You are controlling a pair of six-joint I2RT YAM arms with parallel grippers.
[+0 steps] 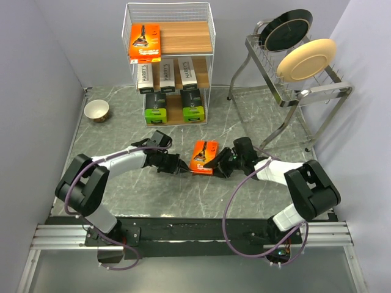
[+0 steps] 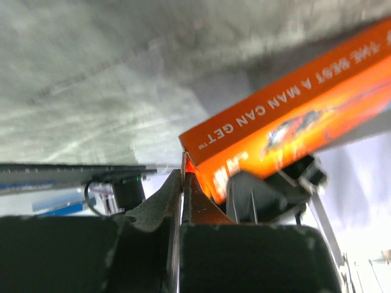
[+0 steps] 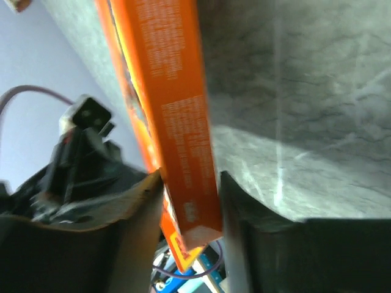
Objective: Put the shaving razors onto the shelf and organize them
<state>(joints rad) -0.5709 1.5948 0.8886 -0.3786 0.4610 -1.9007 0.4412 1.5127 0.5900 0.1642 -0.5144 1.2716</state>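
Note:
An orange razor pack [image 1: 204,156] is face up at mid-table between both grippers. My left gripper [image 1: 184,167] meets its lower left corner; in the left wrist view the jaws [image 2: 183,177] are shut, pinching a thin edge at the corner of the pack [image 2: 287,116]. My right gripper [image 1: 215,163] is on the pack's right side; in the right wrist view its fingers [image 3: 189,183] press on both faces of the pack [image 3: 177,91]. On the shelf [image 1: 211,36], another orange pack [image 1: 145,43] lies on the top tier, white boxes [image 1: 166,74] on the middle and black-and-green boxes [image 1: 155,108] on the bottom.
A small bowl [image 1: 96,110] sits left of the shelf. A metal dish rack [image 1: 287,91] at the back right holds a black plate [image 1: 286,29] and a cream plate [image 1: 306,59]. Grey walls close in on both sides.

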